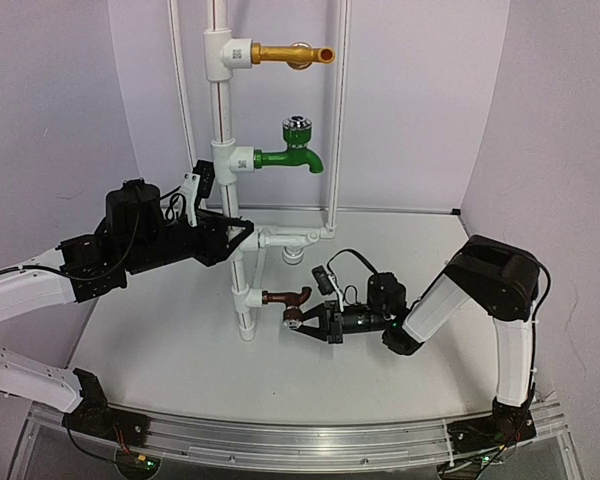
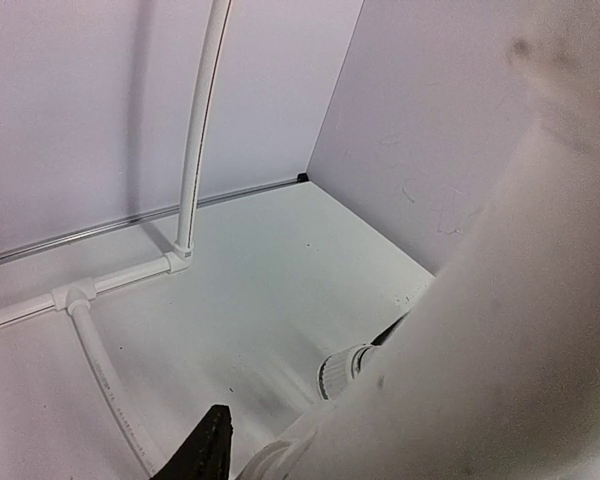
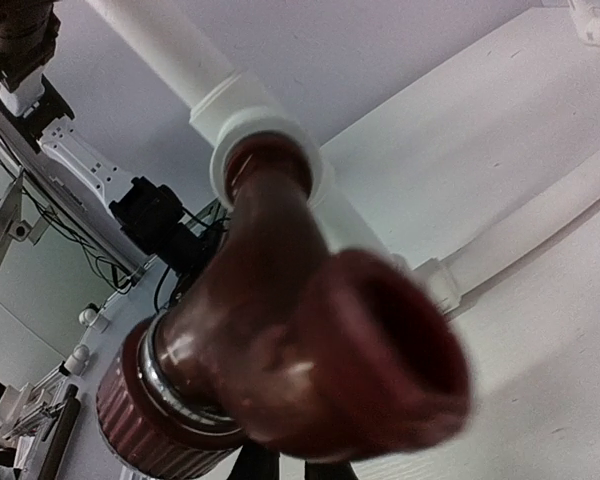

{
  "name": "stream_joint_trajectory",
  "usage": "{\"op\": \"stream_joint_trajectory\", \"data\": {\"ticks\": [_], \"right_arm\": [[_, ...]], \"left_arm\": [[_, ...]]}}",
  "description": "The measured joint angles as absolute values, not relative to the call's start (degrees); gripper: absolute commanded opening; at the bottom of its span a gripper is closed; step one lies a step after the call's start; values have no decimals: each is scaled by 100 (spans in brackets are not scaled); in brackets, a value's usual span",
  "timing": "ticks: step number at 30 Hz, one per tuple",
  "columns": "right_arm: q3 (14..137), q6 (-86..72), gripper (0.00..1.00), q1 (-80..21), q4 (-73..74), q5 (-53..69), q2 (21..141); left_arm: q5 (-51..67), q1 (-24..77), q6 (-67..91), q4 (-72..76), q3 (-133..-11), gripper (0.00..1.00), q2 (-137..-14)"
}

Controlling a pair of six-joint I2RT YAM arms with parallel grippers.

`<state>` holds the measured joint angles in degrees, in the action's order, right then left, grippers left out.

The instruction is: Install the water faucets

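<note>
Tap (image 3: 280, 330), dark copper, directly ahead of the right hand (image 1: 298, 320), inlet seated in the lower tee (image 1: 246, 296) of the white pipe (image 1: 221, 110); whether this hand pinches it cannot be told. Probably rigid, light, smooth-bodied; the ribbed knob (image 3: 145, 415) offers the surest hold. Beyond, left hand (image 1: 235, 235) against the pipe, closure likewise unclear.

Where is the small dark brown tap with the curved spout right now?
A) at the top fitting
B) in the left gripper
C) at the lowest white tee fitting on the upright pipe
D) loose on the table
C: the small dark brown tap sticks out of the lowest white tee fitting on the upright pipe, below the green faucet and the gold faucet.
</note>
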<state>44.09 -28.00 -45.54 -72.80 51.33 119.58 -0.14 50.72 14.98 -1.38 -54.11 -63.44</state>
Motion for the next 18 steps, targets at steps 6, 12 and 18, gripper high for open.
{"op": "stream_joint_trajectory", "data": {"ticks": [6,12,18], "right_arm": [[4307,-3046,8,-4889,-7358,5140,11967],[4190,-3025,8,-4912,-7366,5058,11832],[4120,-2681,8,-4923,-7372,4924,11293]], "left_arm": [[-19,5072,1498,-139,-5410,0,-6344],[-23,5072,1498,-139,-5408,0,-6344],[-45,5070,1500,-138,-5408,0,-6349]]}}
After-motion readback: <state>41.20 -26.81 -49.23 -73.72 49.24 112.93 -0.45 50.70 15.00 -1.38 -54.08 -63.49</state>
